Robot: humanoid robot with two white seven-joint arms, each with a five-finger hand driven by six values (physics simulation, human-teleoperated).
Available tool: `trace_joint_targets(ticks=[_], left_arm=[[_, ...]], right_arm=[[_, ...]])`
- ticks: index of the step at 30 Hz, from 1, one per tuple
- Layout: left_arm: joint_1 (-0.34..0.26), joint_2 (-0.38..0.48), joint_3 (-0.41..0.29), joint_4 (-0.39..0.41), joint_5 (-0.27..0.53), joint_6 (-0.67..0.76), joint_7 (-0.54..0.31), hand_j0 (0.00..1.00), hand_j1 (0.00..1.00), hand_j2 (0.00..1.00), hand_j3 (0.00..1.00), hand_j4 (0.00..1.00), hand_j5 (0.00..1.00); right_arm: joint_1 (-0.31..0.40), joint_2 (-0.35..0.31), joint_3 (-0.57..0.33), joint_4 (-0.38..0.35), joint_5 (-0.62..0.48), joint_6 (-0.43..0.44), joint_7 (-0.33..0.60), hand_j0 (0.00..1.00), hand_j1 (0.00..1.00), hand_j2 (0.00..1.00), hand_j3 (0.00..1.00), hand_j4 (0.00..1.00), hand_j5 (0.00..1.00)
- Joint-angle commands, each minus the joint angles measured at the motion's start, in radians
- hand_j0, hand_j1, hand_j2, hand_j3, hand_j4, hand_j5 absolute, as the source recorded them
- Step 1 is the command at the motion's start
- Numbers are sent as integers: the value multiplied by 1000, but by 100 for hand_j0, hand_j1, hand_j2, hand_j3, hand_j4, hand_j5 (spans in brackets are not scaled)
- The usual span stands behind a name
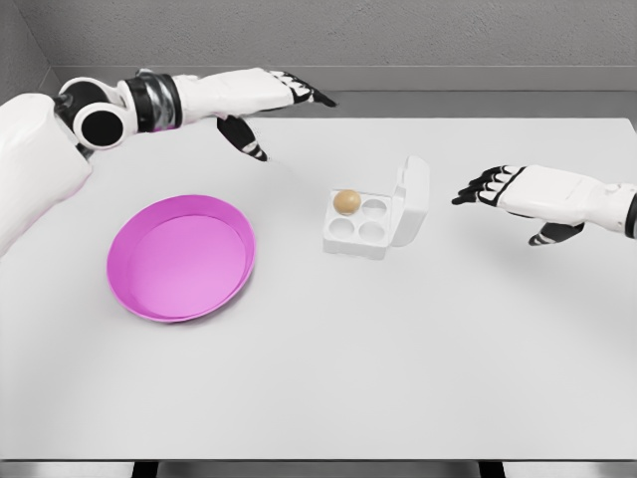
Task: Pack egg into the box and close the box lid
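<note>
The egg (346, 202) is seated in the box (358, 227), apparently its far-left cup; the lid (412, 200) is raised. Both the left hand (261, 100) and right hand (510, 189) are held spread, empty.

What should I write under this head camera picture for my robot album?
Egg sits in the open box, lid up, beside an empty pink plate; left hand and right hand hover open.
</note>
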Motion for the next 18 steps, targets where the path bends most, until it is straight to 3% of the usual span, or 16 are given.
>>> trace_joint_targets(ticks=[1,6,10,13,18], left_arm=[[3,70,9,-30,21,-73,0,100,100,100,100,100,100],[43,162,58,-21,26,-73,-3,100,100,100,100,100,100],[58,185,64,28,55,-73,-4,100,100,100,100,100,100],[74,182,125,97,55,-73,-4,100,100,100,100,100,100],[74,178,141,264,93,-73,-4,100,100,100,100,100,100]], right_arm=[[2,7,0,-3,-5,3,0,100,100,100,100,100,100],[-12,25,9,-8,-5,3,0,100,100,100,100,100,100],[-35,51,55,-9,-5,3,0,100,100,100,100,100,100],[-51,66,74,-9,-5,3,0,100,100,100,100,100,100],[-63,79,97,-23,-5,3,0,100,100,100,100,100,100]])
